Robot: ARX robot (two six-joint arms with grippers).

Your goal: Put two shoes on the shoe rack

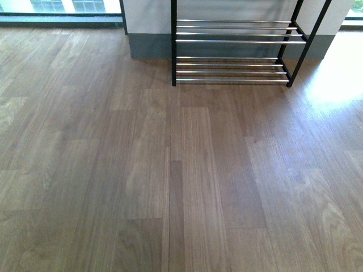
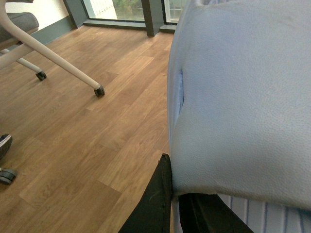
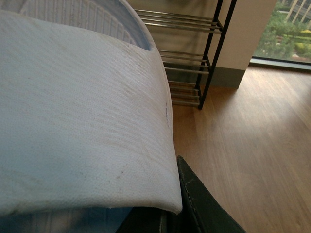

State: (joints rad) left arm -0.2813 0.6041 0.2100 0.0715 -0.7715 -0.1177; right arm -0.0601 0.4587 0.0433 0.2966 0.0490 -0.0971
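Observation:
A pale grey shoe [image 2: 243, 107] fills most of the left wrist view, with my left gripper [image 2: 177, 213] shut on it; one black finger [image 2: 153, 204] presses against its side. The other shoe [image 3: 77, 111], seen by its white textured upper, fills the right wrist view, and my right gripper [image 3: 170, 218] is shut on it, a black finger [image 3: 199, 204] beside its edge. The shoe rack [image 1: 235, 54], black-framed with chrome bars, stands at the far wall in the front view and shows again as the shoe rack [image 3: 194, 58] beyond the held shoe. Neither arm shows in the front view.
Wood-plank floor [image 1: 181, 170] stretches from me to the rack. A grey-skirted wall [image 1: 147, 34] backs the rack. A chair's white legs with castors [image 2: 99, 91] stand to one side in the left wrist view. Windows run along the far edge.

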